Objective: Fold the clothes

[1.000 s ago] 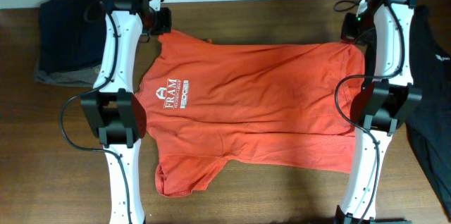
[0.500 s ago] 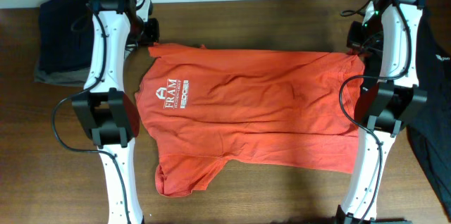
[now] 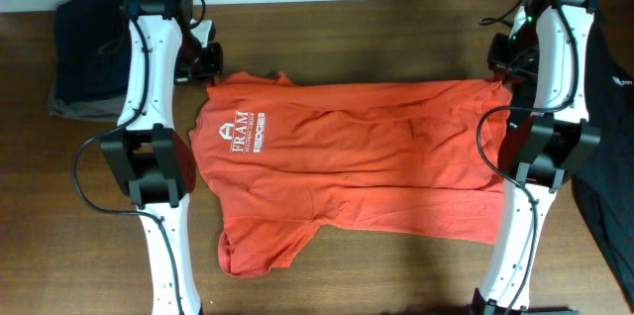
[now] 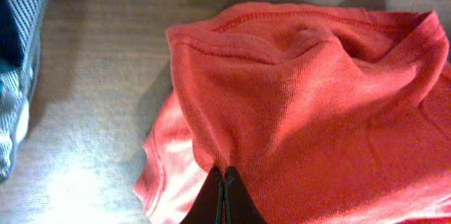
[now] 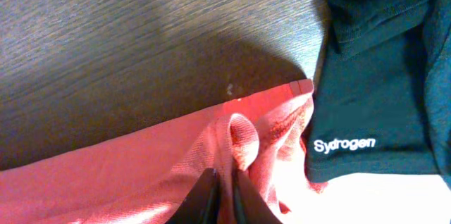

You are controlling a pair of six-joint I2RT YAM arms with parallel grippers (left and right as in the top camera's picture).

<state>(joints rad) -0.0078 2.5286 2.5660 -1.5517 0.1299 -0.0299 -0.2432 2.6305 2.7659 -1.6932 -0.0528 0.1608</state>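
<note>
The orange-red T-shirt (image 3: 347, 166) lies across the table, white chest lettering at its left, one sleeve at the front left. My left gripper (image 3: 208, 69) is shut on the shirt's far left shoulder edge; in the left wrist view the fingers (image 4: 224, 175) pinch a fold of the red cloth (image 4: 310, 97). My right gripper (image 3: 502, 72) is shut on the far right hem corner; in the right wrist view the fingers (image 5: 224, 178) clamp a fold of the red cloth (image 5: 127, 175).
Folded navy and grey garments (image 3: 89, 48) lie at the far left, also showing in the left wrist view (image 4: 17, 55). A black garment with a white logo (image 3: 606, 127) lies at the right, next to the shirt's corner (image 5: 380, 76).
Both grippers have pulled the shirt's far edge toward the front. The far edge is still held up off the table. The left arm also shifted left.
</note>
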